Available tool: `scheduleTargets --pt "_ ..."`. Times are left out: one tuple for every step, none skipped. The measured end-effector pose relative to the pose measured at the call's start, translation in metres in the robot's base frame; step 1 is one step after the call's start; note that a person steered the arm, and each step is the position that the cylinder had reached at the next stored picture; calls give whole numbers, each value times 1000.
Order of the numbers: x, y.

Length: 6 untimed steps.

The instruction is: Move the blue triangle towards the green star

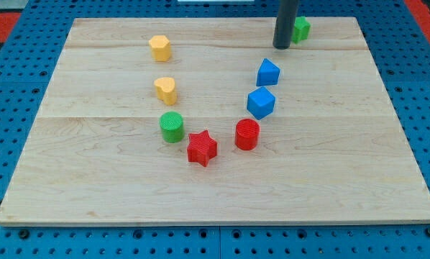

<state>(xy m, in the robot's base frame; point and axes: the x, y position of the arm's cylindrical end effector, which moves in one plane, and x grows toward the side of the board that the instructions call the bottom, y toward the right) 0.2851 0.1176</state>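
My tip [282, 47], a bare rod with no pincer, is sitting beside the green star [300, 29] near the board's [93, 187] top edge, bare wood separating it from the blue triangle [267, 73]

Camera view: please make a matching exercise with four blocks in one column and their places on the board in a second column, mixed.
Blocks:
1. green block
2. red star
3. yellow block
4. blue block

Places:
A. lowest of all blocks in the view
B. just below my tip
C. top, left of centre
D. top, partly behind the rod

Pairs: 1-D, 2-A, 3-C, 4-B
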Motion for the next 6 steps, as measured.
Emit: scheduleTargets --pt "25 17" --pt "56 17" --pt "82 12" --pt "82 -44" --pt "79 -73" --pt "71 -69"
